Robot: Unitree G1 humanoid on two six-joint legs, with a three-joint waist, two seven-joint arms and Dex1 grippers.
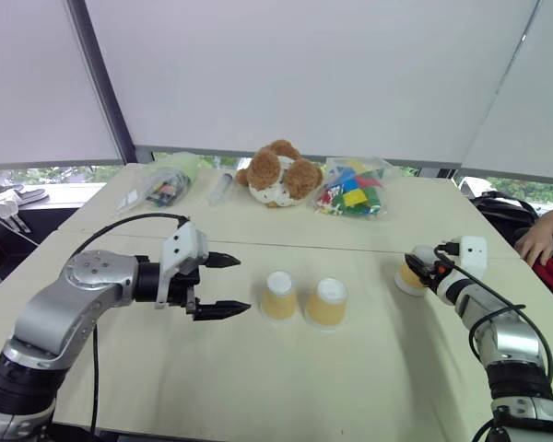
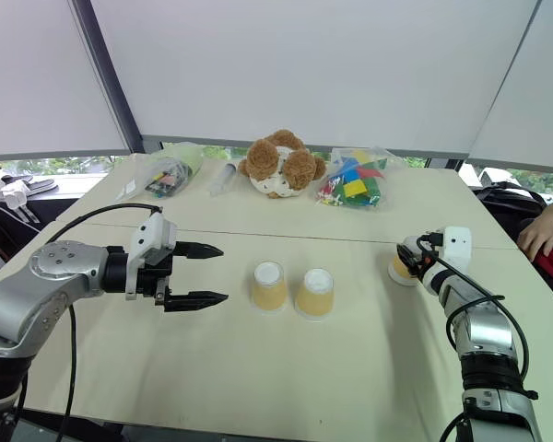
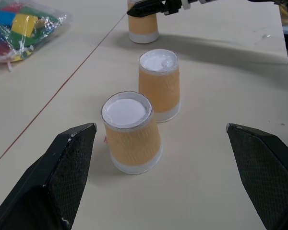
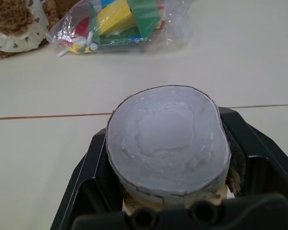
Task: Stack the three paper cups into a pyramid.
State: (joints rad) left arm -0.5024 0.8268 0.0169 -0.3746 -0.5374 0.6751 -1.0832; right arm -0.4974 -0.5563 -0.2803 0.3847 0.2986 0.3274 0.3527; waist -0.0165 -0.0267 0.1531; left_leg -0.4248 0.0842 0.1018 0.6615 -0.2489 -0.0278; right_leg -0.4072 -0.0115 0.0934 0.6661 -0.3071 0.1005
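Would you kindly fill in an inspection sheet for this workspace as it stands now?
Surface: pale table, one seam line across it.
Job's things: two paper cups upside down, side by side, centre; third cup apart, on the right.
Clutter: teddy bear, bag of coloured blocks, one more clear bag at far edge.
Grippers: left gripper open, empty, beside the pair; right gripper shut on third cup.
Cables: black cable along the left arm.
Surroundings: white blinds; person's hand at right.
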